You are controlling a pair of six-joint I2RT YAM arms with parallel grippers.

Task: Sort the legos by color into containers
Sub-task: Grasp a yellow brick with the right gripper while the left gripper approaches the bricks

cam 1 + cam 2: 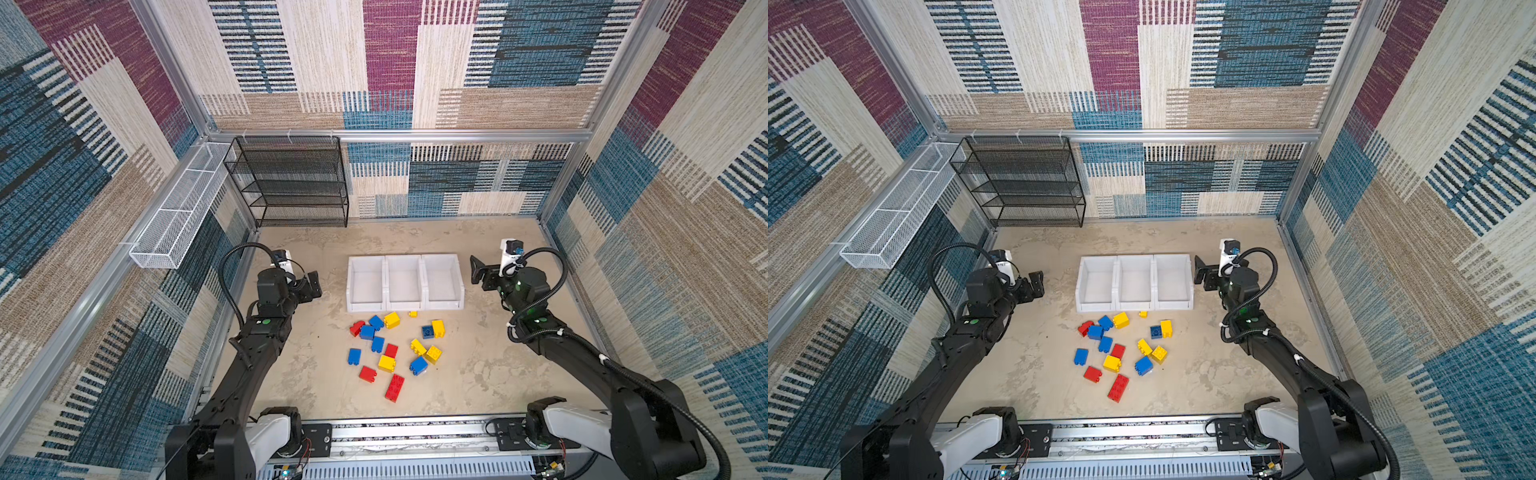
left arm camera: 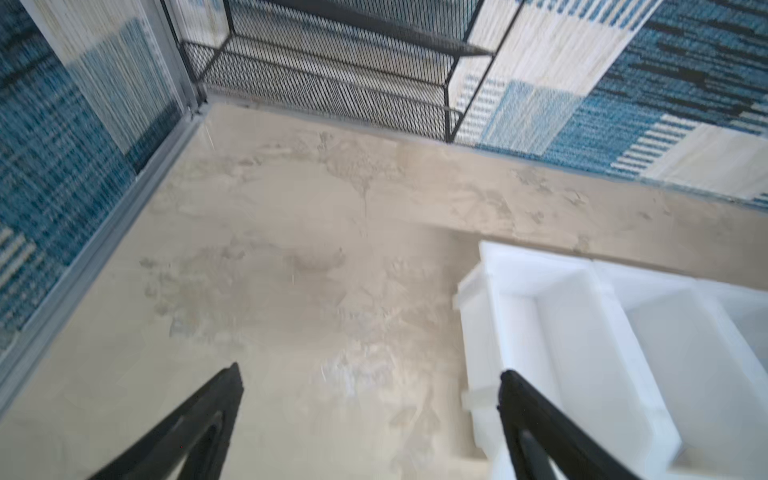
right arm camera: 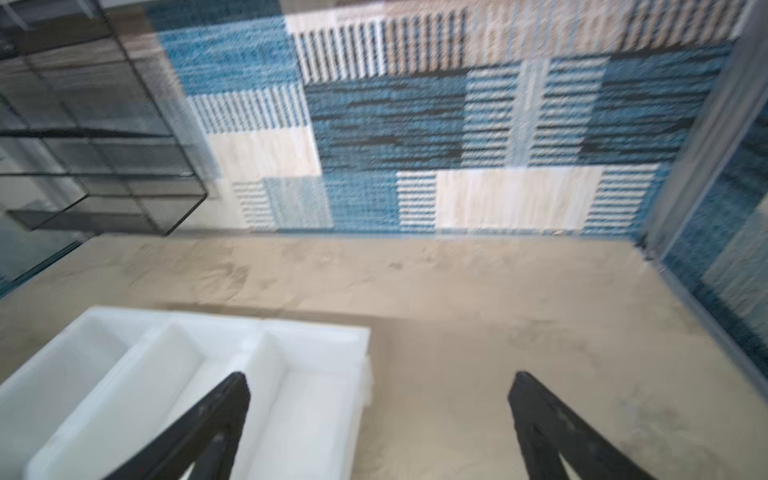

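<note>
Several red, blue and yellow legos (image 1: 390,353) (image 1: 1121,353) lie loose on the beige table, just in front of three white containers (image 1: 405,258) (image 1: 1136,258) that stand in a row with nothing in them. A long red brick (image 1: 395,387) is the nearest one. My left gripper (image 1: 313,284) (image 1: 1037,284) (image 2: 370,370) hovers open, left of the containers (image 2: 482,332). Right of the containers (image 3: 316,328), my right gripper (image 1: 478,270) (image 1: 1200,270) (image 3: 379,374) is also open. Neither has anything between its fingers. No lego shows in the wrist views.
A black mesh rack (image 1: 291,183) stands at the back left against the wall. A white wire basket (image 1: 174,216) hangs on the left wall. Patterned walls close in three sides. The arms' rail (image 1: 415,432) runs along the front edge.
</note>
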